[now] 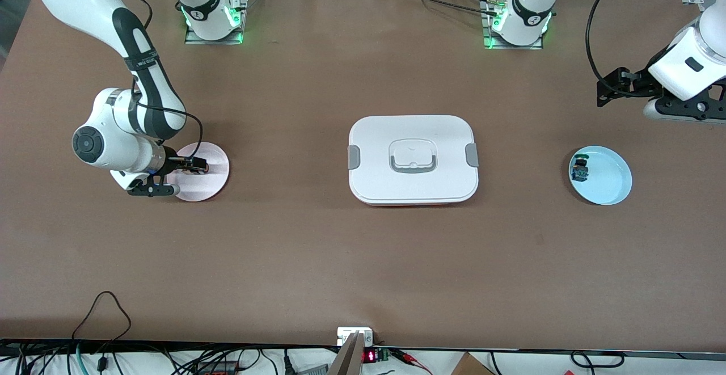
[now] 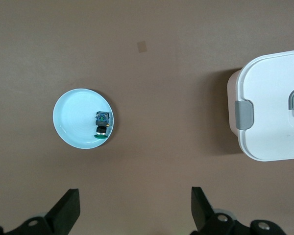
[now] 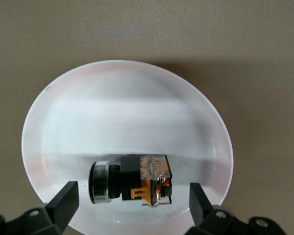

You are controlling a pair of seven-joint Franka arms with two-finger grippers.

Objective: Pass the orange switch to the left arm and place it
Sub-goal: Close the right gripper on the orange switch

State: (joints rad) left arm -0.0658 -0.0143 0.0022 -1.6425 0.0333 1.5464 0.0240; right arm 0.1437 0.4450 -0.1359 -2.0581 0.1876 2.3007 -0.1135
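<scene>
Far left of the front view: right gripper (image 1: 190, 175) sits low over the pink plate (image 1: 212, 182), fingers spread wide, holding nothing. Arm and wrist body cover the plate's edge on that side. The orange switch (image 1: 194, 164) is barely readable here, just a dark speck with a bit of orange under the upper finger (image 1: 190, 163); its shape is not clear from this camera.

The right wrist view shows it properly: orange switch (image 3: 130, 180) lies on its side in the pink plate (image 3: 112, 98), silver-and-black round end toward one finger (image 3: 63, 200), orange blocky end toward the other. It sits between the two fingertips with a gap on each side, not touched. Both fingers are cut off by the lower frame edge, and so is the plate's lower rim.

Centre of the front view: the white box (image 1: 413, 159), lid on, grey clips at both ends, handle lying flat in its recess. In the left wrist view the box (image 2: 269, 107) is cut off at the right edge.

Right of the front view: blue plate (image 1: 607, 179) with a small green-topped switch (image 1: 579, 169) near its rim, too small to read detail there.

Far right, upper part: left gripper (image 1: 615, 88) is up in the air toward the left arm's end of the table, arm partly out of frame, waiting. The left wrist view shows its fingers (image 2: 66, 208) wide apart and empty, tips only, at the frame bottom, with blue plate (image 2: 73, 132) well below.
</scene>
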